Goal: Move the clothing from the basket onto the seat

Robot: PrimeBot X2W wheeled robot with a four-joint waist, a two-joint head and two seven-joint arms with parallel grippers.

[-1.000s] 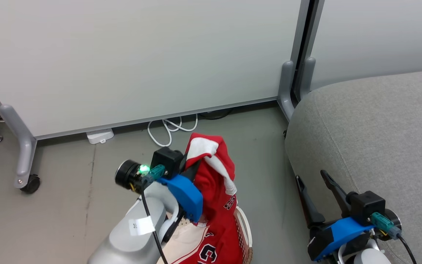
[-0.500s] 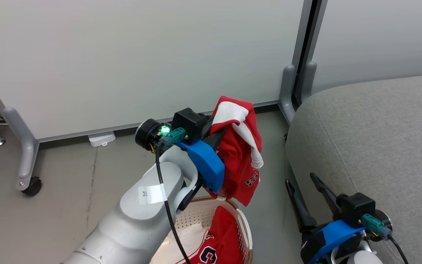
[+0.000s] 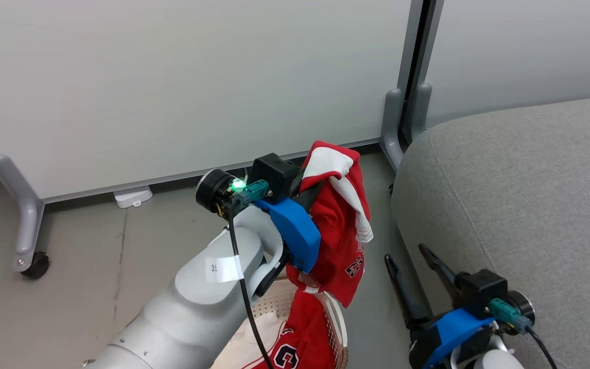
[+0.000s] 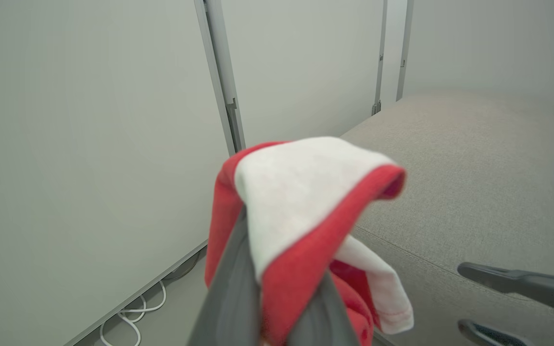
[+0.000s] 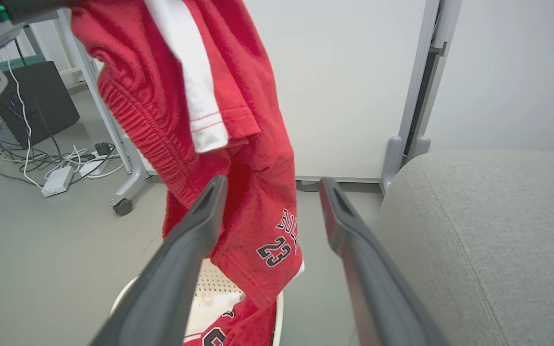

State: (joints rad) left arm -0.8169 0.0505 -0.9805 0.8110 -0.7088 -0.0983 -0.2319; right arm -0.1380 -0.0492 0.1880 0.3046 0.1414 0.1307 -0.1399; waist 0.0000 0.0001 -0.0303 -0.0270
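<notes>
Above the basket [image 3: 274, 305], the left end effector [image 3: 311, 187] grips red shorts [image 3: 338, 230].

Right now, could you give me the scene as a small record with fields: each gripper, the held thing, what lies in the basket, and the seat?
left gripper: shut on the red shorts, held above the basket
red shorts: white trim, hanging free from the gripper, not yet over the seat
right gripper: open, empty, low beside the seat's front edge
basket: holds a red jersey and a white garment
seat: grey fabric, no clothing on the part in view
</notes>
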